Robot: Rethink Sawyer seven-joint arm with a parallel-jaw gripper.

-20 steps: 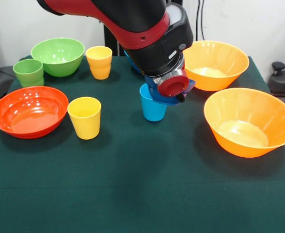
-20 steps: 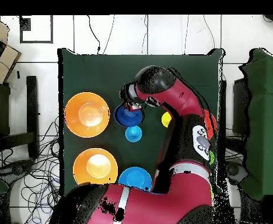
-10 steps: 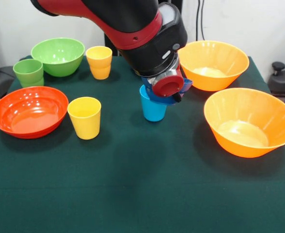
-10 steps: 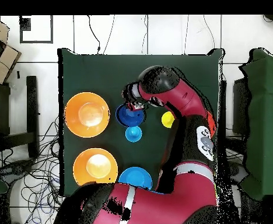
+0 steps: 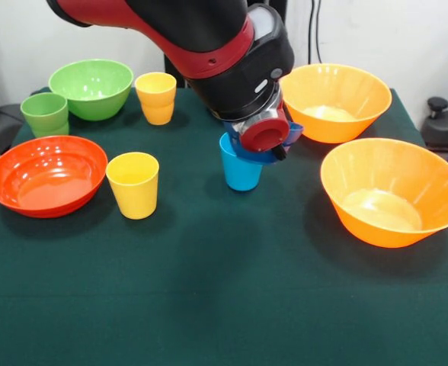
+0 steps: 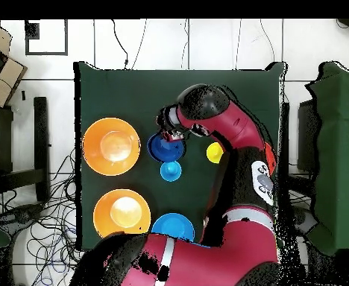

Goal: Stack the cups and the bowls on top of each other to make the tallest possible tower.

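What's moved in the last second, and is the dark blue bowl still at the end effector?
The arm shifted slightly left in the front view, carrying the dark blue bowl with it; the bowl sits by the light blue cup. In the last half second, almost nothing moved. The end effector grips the bowl. The other cups and bowls stayed put.

Dark green surface (image 5: 224,305) beneath me. White wall (image 5: 407,38) behind; black cables (image 5: 313,30) hang there. Overhead: tangled cables (image 6: 54,201) on tiled floor (image 6: 207,45), cardboard box (image 6: 6,74) at left edge.
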